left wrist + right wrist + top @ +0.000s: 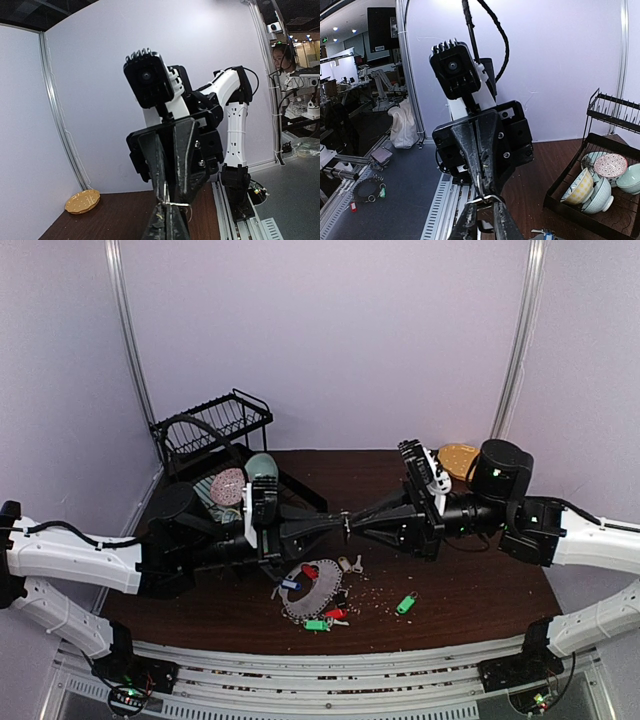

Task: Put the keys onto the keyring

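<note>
The keyring [322, 598], a flat oval with a chain-like rim, lies on the dark table near the front middle. Keys with red [310, 571], blue [290, 584] and green [316, 624] tags lie on and around it. One green-tagged key [405, 604] lies apart to the right. Above it my left gripper [341, 526] and right gripper [351, 524] meet tip to tip. A small thin wire ring [177, 203] sits between them, also in the right wrist view [487, 198]. My left gripper [169, 212] is shut on it. My right gripper [486, 210] pinches it with its fingers slightly apart.
A black dish rack [215, 430] with bowls [230, 485] stands at the back left, close behind the left arm. It also shows in the right wrist view [600, 165]. A yellow-orange plate [458, 458] sits at the back right. Crumbs are scattered near the keyring.
</note>
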Tool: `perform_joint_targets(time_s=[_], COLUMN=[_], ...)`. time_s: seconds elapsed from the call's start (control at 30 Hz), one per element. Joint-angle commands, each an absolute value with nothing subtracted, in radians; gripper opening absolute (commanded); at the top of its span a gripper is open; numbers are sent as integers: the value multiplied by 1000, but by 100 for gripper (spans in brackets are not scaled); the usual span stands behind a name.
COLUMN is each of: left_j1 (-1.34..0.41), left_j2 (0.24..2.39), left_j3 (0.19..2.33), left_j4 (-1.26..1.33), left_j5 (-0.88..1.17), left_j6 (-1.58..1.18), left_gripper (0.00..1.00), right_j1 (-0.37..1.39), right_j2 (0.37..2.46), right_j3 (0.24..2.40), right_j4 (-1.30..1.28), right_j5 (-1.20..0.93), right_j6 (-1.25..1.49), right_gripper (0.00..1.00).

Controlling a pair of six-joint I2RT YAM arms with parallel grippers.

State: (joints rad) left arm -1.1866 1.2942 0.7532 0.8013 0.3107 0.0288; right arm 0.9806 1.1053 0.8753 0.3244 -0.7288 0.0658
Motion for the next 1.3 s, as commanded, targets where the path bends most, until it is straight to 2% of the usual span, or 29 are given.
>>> perform_joint_targets(time_s=[0.0, 0.27, 0.53, 0.67, 1.03, 1.2, 1.27], left_j1=[-1195, -1199, -1203, -1204, -1210, -1210, -1211], left_j2=[1280, 1273, 1280, 1284, 1297, 1298, 1298], left_j3=[749, 748, 755, 760, 767, 771, 772], left_j4=[831, 819, 810, 805, 798, 793, 790], left_j5=[327, 326, 316, 316, 320, 323, 320], left_j6=[47, 66, 70, 72, 71, 72, 71], left_gripper=[0, 0, 0, 0, 0, 0, 0], right_j1=[985, 983, 983, 983, 986, 985, 986], right_j2=[1072, 1064, 1095, 1102, 1116, 1111, 1107], right_j3=[890, 904, 926, 931, 934, 931, 930], right_j4=[300, 283, 268, 285, 302, 306, 302], right_j5=[-680, -675, -779, -796, -799, -804, -808], right_j6=[28, 5, 3, 23, 46, 47, 46], right_gripper=[15, 17, 30, 18, 10, 0, 0])
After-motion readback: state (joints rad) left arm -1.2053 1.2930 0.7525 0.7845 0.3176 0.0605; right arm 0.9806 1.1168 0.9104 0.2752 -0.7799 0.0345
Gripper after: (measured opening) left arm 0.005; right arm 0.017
